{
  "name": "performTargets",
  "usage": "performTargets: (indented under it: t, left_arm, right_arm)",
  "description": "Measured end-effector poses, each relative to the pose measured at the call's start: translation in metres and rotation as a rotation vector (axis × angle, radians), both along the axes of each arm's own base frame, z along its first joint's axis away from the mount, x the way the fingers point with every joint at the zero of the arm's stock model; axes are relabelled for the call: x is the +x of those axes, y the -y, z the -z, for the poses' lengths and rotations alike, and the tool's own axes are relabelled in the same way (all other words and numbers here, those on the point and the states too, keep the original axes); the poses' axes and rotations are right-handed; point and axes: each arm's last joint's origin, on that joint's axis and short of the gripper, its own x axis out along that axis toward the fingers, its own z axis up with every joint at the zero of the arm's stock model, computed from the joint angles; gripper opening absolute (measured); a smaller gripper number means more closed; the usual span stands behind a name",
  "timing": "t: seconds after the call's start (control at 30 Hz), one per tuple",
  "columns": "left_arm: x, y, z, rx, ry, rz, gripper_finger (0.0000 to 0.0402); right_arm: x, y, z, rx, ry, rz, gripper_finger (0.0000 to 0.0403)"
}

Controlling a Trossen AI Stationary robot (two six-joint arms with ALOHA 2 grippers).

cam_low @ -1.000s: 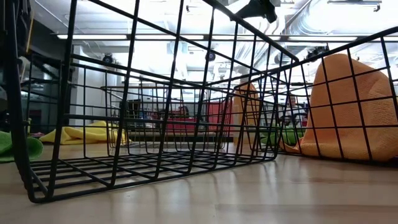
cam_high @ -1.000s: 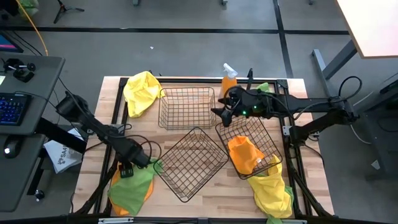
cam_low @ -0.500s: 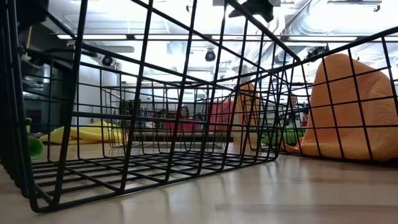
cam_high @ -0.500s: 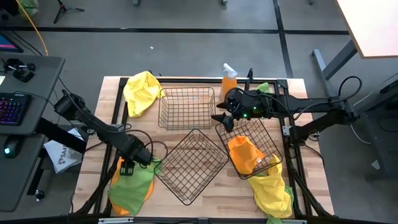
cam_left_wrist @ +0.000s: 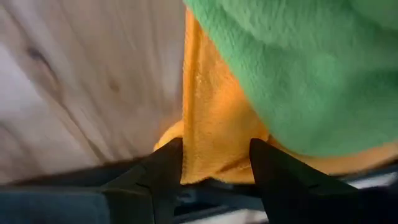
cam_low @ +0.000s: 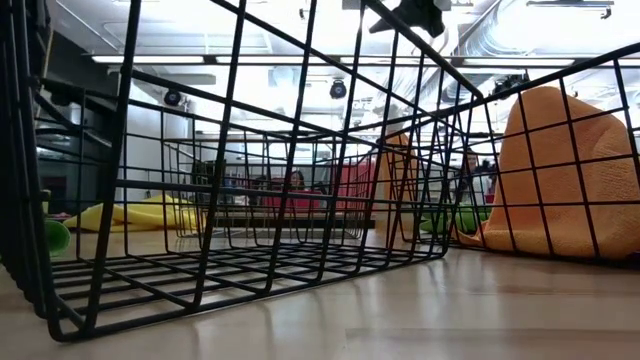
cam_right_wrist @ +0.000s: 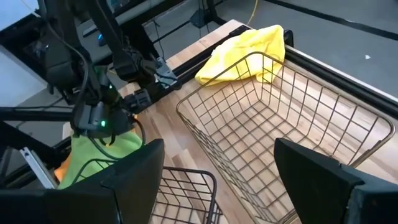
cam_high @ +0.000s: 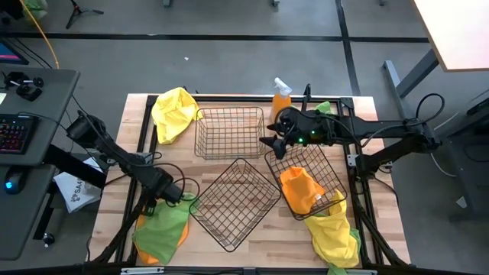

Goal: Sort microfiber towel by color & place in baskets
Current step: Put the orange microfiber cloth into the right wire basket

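Three dark wire baskets stand on the table: a far one (cam_high: 229, 131), a middle one (cam_high: 233, 202) and a right one (cam_high: 306, 179), which holds an orange towel (cam_high: 300, 187). At the near left corner a green towel (cam_high: 162, 229) lies over another orange towel (cam_left_wrist: 211, 124). My left gripper (cam_high: 155, 205) is down at this pile's far edge, part open around the orange towel. My right gripper (cam_high: 273, 145) hangs open above the gap between the far and right baskets. A yellow towel (cam_high: 174, 113) lies at the far left, another (cam_high: 335, 233) at the near right. My left gripper (cam_left_wrist: 214, 162) has the orange towel's edge (cam_left_wrist: 214, 158) between its two parted fingers, where it sticks out from under the green towel (cam_left_wrist: 292, 68). The fingers come slanting down from the far side. The towel lies on the table, bunched between the fingers (cam_left_wrist: 165, 171).
An orange spray bottle (cam_high: 281, 98) stands at the far edge beside the far basket. A small green towel (cam_high: 325, 107) lies at the far right corner. The middle basket's corner stands close to my left gripper. Bare wood shows left of the middle basket.
My left gripper has turned at the pile's edge. In the low view the middle basket's near bars have shifted a little. My right arm has stayed put.
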Motion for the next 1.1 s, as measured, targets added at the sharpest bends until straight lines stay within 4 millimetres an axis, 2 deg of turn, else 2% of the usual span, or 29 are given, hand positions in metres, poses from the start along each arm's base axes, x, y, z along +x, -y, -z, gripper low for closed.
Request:
performTargets:
  t: [0.13, 0.23, 0.33, 0.4, 0.43, 0.57, 0.73, 0.9, 1.0, 1.1]
  left_arm:
    - [-0.001, 0.0, 0.002, 0.116, 0.069, 0.029, 0.0174]
    - [0.001, 0.0, 0.003, 0.147, 0.079, -0.055, 0.0159]
    - [0.0, 0.003, 0.0, 0.127, 0.016, -0.162, 0.0098]
    - [0.002, 0.005, -0.009, 0.124, -0.017, -0.207, 0.0033]
    - [0.003, 0.006, -0.016, 0.134, -0.026, -0.225, 0.0018]
    - [0.011, 0.01, -0.061, 0.145, -0.003, -0.269, 0.0005]
    - [0.014, 0.011, -0.139, 0.165, 0.049, -0.361, 0.0001]
    - [0.016, 0.011, -0.209, -0.004, 0.234, -0.556, 0.0001]
    - [0.017, 0.01, -0.237, -0.061, 0.303, -0.668, 0.0]
    - [0.015, 0.009, -0.252, -0.082, 0.313, -0.751, 0.0]
  right_arm:
    - [0.0, 0.0, 0.0, -0.024, -0.005, 0.005, 0.03]
    - [0.0, 0.001, 0.0, -0.045, -0.007, 0.028, 0.03]
    - [0.0, 0.002, 0.0, -0.045, -0.007, 0.041, 0.03]
    - [0.0, 0.002, 0.0, -0.044, -0.006, 0.042, 0.03]
    - [0.0, 0.002, 0.0, -0.044, -0.006, 0.042, 0.03]
    - [0.0, 0.002, 0.0, -0.051, -0.008, 0.042, 0.03]
    - [0.0, 0.002, 0.0, -0.087, -0.016, 0.05, 0.03]
    - [0.0, 0.002, -0.001, -0.108, -0.016, 0.043, 0.03]
    - [0.0, 0.002, -0.002, -0.112, -0.003, 0.041, 0.03]
    - [0.001, 0.002, -0.004, -0.13, 0.011, 0.034, 0.03]
